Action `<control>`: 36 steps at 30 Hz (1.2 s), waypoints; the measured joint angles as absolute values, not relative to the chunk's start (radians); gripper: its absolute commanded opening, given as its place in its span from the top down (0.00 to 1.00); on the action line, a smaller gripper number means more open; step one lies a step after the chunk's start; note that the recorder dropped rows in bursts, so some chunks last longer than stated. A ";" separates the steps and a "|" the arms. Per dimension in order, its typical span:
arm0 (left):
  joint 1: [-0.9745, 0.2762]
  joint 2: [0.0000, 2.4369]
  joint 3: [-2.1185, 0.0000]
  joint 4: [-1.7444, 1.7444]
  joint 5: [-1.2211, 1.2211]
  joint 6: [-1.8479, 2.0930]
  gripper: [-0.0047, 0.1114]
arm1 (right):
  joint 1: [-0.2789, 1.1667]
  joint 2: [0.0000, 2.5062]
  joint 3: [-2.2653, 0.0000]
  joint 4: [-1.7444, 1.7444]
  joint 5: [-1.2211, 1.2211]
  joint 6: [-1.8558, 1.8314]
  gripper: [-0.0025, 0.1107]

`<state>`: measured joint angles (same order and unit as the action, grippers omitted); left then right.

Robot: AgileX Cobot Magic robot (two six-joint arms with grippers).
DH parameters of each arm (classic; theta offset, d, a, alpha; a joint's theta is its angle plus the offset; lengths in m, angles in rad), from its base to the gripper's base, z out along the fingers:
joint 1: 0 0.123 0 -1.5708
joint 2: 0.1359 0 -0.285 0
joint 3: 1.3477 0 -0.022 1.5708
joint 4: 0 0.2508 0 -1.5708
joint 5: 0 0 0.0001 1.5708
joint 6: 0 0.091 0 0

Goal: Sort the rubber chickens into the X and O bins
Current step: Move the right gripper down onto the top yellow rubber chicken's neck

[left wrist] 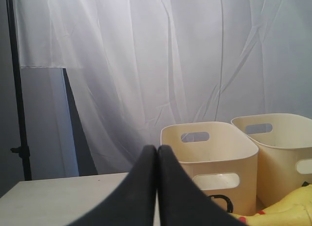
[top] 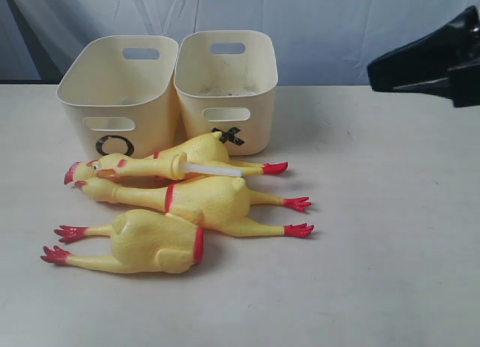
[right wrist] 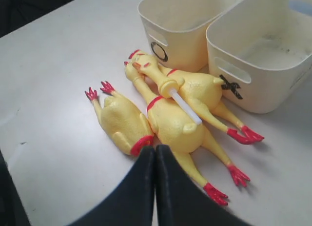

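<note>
Well clear, rubber chickens point(top: 202, 201) before bins point(top: 131, 100), left fingers point(left wrist: 144, 187) and right fingers point(right wrist: 141, 187) closed, empty

Pale tabletop point(top: 390, 249); white draped curtain point(left wrist: 146, 65) behind; dark pole point(left wrist: 18, 113), possibly stand.

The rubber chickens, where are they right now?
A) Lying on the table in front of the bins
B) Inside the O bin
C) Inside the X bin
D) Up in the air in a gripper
A: all three rubber chickens lie on the table just in front of the O bin and the X bin, and none is inside either one.
</note>
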<state>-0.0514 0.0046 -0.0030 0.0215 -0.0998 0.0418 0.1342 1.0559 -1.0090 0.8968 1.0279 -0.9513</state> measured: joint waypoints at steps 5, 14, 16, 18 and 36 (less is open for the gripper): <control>-0.051 0.005 -0.003 0.022 -0.100 0.042 0.96 | 0.183 1.194 -1.009 0.878 0.977 -0.977 0.98; -0.051 0.005 -0.003 0.022 -0.092 0.042 0.96 | 0.387 1.379 -1.009 0.823 0.757 -0.995 0.98; -0.051 0.005 -0.003 0.022 -0.092 0.042 0.96 | 0.422 1.411 -1.009 0.816 0.700 -1.014 0.98; -0.051 0.005 -0.003 0.022 -0.092 0.042 0.96 | 0.456 1.444 -1.016 0.814 0.654 -1.023 0.98; -0.051 0.005 -0.003 0.022 -0.092 0.042 0.96 | 0.598 1.787 -1.273 0.738 0.575 -1.032 0.57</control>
<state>-0.0514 0.0046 -0.0030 0.0215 -0.0920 0.0418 0.5978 1.7866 -1.2733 0.7375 0.5746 -1.0320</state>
